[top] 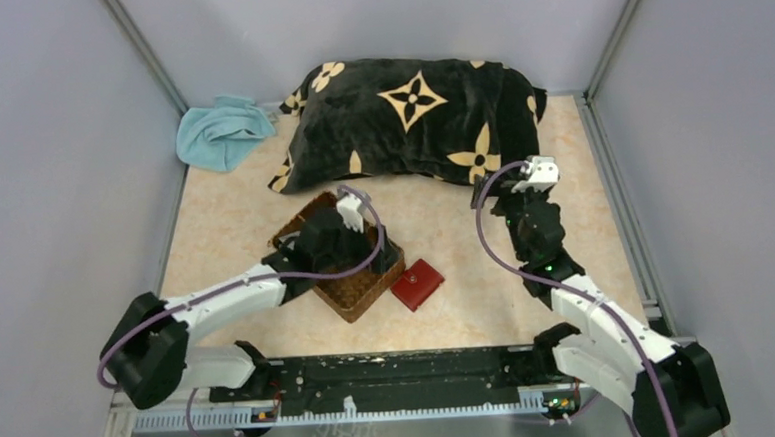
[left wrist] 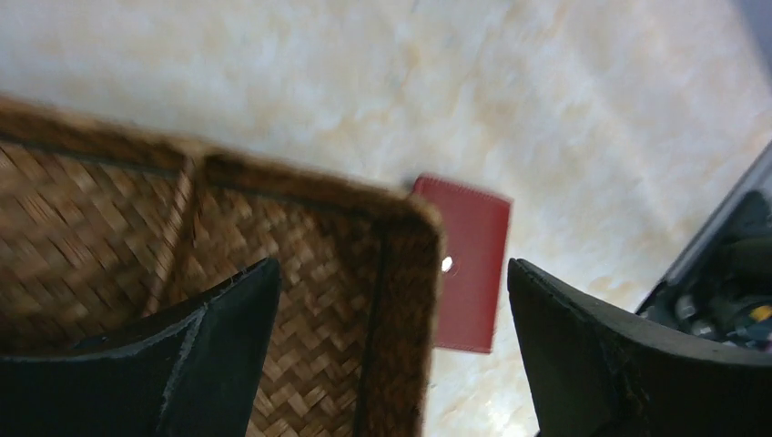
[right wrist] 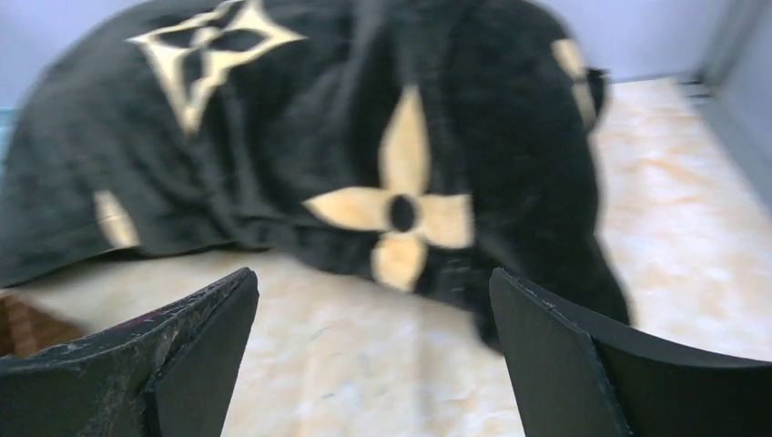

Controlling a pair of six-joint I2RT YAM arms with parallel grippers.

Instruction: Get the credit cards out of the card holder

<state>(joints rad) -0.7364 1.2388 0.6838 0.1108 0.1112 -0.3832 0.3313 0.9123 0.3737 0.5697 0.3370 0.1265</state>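
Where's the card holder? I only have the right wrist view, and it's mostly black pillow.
Observer: The red card holder lies flat on the table, right beside the wicker basket, on its right in the top view.
Operator: Is the left arm on it?
Observer: No. The left gripper hangs open over the basket's corner; the holder is untouched.
Operator: Any cards out?
Observer: None visible; the holder looks closed.

My left pincer (left wrist: 391,273), jaws apart, hangs over the basket (left wrist: 91,209) corner. Its rim stands between me and the holder (left wrist: 469,264), which lies just beside it on bare table (left wrist: 564,109), with room beyond. My right pincer (right wrist: 373,278), jaws apart, faces the pillow (right wrist: 364,109) close ahead.
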